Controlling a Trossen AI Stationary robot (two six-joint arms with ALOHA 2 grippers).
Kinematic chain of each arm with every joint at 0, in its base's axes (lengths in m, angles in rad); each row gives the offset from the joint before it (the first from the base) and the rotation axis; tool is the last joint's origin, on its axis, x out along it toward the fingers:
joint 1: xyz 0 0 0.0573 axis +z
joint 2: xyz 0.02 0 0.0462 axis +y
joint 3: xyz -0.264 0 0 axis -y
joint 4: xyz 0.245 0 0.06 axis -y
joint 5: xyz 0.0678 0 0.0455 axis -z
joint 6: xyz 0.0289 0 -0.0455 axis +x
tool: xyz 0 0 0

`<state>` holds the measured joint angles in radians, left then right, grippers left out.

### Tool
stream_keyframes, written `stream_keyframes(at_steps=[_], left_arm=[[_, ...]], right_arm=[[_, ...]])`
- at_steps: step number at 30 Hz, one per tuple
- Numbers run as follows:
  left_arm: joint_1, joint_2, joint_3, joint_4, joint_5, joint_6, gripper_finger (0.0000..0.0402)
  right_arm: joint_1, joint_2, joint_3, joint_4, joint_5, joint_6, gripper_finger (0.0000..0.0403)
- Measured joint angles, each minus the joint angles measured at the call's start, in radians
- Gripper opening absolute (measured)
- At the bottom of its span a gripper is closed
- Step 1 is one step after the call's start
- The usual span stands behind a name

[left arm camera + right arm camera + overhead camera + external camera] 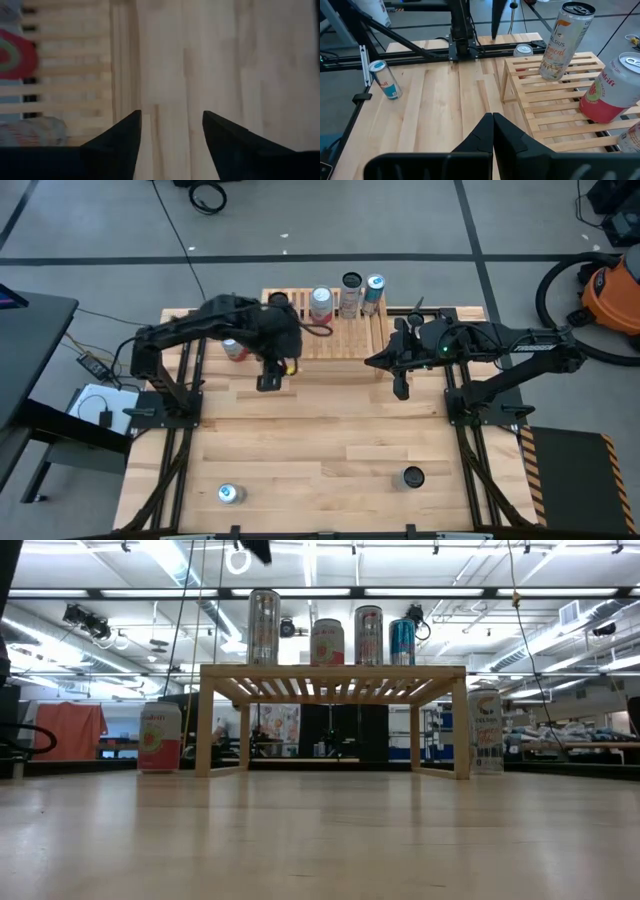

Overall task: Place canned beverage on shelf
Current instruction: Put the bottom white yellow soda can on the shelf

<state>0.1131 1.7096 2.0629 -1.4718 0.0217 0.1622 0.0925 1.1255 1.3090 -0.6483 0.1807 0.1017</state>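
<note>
Jaws of the left gripper (268, 383) are released and hold nothing; in the left wrist view its two dark fingers (120, 142) stand apart over bare wood, with the slatted shelf (70, 75) just beside them. Seen from above, this gripper hangs just in front of the shelf's (335, 335) left part.

Going left to right along the far side of the bench (320, 460): a red and white can (234, 349) stands on the bench at the shelf's left end, partly hidden under the left arm. On the shelf's slatted top stand four cans in a row: a tall silver can (264, 627), a pink and white can (327, 642), a slim silver can (368, 635) and a blue can (402, 641). All four stand upright in the low view. Another tall can (486, 730) stands on the bench at the shelf's right end.

Right gripper (401, 385) hangs just in front of the shelf's right end, its jaws clenched together and empty; its fingers (492, 132) meet in the right wrist view.

Near the front edge of the bench, well apart from both grippers, a silver-topped can (230, 494) stands on the left and a dark-topped can (412, 477) on the right.
</note>
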Motion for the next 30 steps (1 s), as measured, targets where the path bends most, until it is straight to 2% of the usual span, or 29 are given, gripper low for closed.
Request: stream_keyframes(at_steps=[8, 16, 24, 30], left_arm=[[0.006, -0.018, -0.279, 0.145, -0.001, 0.028, 0.0191], [0.005, -0.183, -0.61, 0.359, 0.003, -0.016, 0.0191], [0.01, -0.38, -0.793, 0.714, -0.013, -0.041, 0.0192], [0.021, -0.401, -0.879, 0.826, -0.106, -0.043, 0.0192]], right_arm=[[0.0, 0.0, 0.0, -0.016, -0.002, 0.0, 0.001], [0.0, 0.0, 0.0, -0.043, -0.002, 0.0, 0.001], [0.0, 0.0, 0.0, -0.018, 0.001, 0.0, 0.001], [0.0, 0.0, 0.0, -0.01, 0.001, 0.0, 0.001]])
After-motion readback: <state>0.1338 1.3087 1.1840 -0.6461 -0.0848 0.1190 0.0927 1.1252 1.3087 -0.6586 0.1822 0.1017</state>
